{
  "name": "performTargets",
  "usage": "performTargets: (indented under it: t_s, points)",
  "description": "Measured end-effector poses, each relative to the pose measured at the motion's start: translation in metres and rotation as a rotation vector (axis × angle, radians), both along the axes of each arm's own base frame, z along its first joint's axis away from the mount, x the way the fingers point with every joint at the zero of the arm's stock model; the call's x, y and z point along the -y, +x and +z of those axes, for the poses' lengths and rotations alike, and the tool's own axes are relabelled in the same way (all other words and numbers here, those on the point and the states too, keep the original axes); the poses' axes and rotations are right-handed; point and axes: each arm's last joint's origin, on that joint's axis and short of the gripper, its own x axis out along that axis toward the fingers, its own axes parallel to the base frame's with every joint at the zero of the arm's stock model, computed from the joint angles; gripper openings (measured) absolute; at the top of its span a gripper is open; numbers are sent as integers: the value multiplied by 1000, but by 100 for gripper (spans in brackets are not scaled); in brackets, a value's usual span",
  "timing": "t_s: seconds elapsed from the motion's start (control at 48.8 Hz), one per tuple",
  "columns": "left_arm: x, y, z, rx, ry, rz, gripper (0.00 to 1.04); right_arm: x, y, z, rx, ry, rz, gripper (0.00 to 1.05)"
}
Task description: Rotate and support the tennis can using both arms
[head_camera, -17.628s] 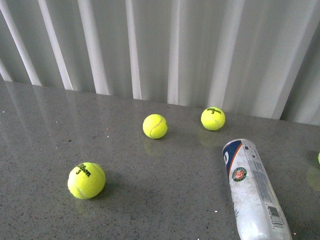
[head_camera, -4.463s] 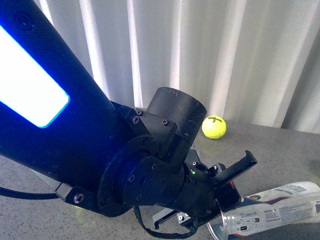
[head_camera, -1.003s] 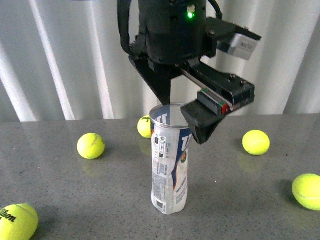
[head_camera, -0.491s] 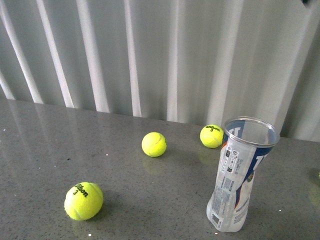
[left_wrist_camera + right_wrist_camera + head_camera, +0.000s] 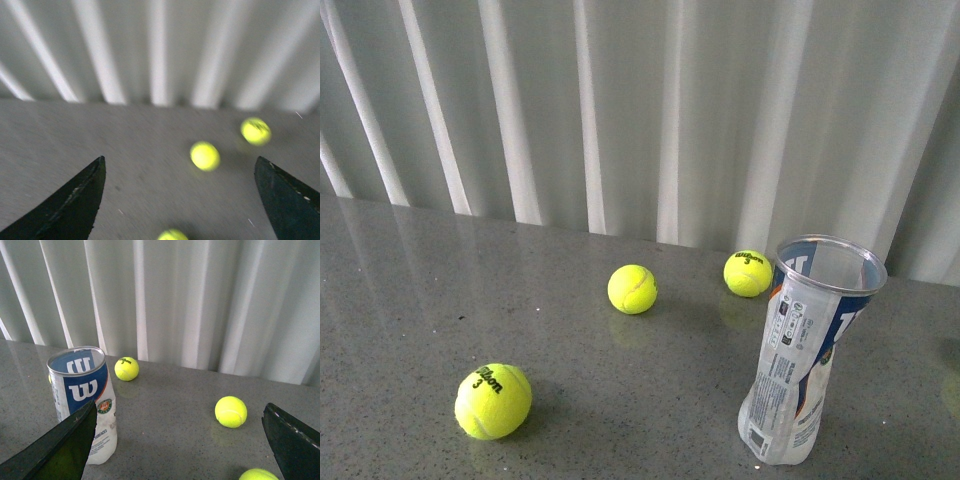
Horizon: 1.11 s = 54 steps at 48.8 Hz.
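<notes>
The tennis can (image 5: 800,350) stands upright and open-topped on the grey table, at the right in the front view, dented at its middle. No arm shows in the front view. In the right wrist view the can (image 5: 85,400) stands just past one fingertip of my right gripper (image 5: 180,412), which is open and empty, apart from the can. My left gripper (image 5: 181,165) is open and empty above the table; its view is blurred and the can is out of it.
Three yellow-green tennis balls lie on the table (image 5: 400,280) in the front view: one near left (image 5: 493,400), one at centre (image 5: 632,288), one behind the can (image 5: 748,272). More balls (image 5: 231,411) lie right of the can. A white pleated curtain (image 5: 640,100) stands behind.
One second ago an arm hung over the can's rim; it has left the front view. The can stands free. The front view has shifted slightly since half a second ago.
</notes>
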Motion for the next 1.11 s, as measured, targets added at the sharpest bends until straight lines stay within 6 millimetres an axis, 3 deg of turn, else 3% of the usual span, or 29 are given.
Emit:
performTargets:
  t_s: [0.102, 0.143, 0.205, 0.348, 0.43, 0.758, 1.106]
  points:
    - [-31, -37, -22, 242, -34, 107, 70, 0, 0, 0, 0, 0, -2, 98]
    - [-42, -60, -42, 310, -39, 149, 59, 0, 0, 0, 0, 0, -2, 98]
    - [-46, -79, -72, 312, -44, 175, 45, 0, 0, 0, 0, 0, -1, 98]
    - [-46, -95, -122, 229, -43, 162, 16, 0, 0, 0, 0, 0, 2, 98]
    - [-45, -105, -132, 235, -46, 155, 3, 0, 0, 0, 0, 0, -2, 98]
    - [-45, -135, -164, 248, -48, 156, 4, 0, 0, 0, 0, 0, -1, 98]
    - [-45, -159, -185, 252, -49, 157, 4, 0, 0, 0, 0, 0, -1, 98]
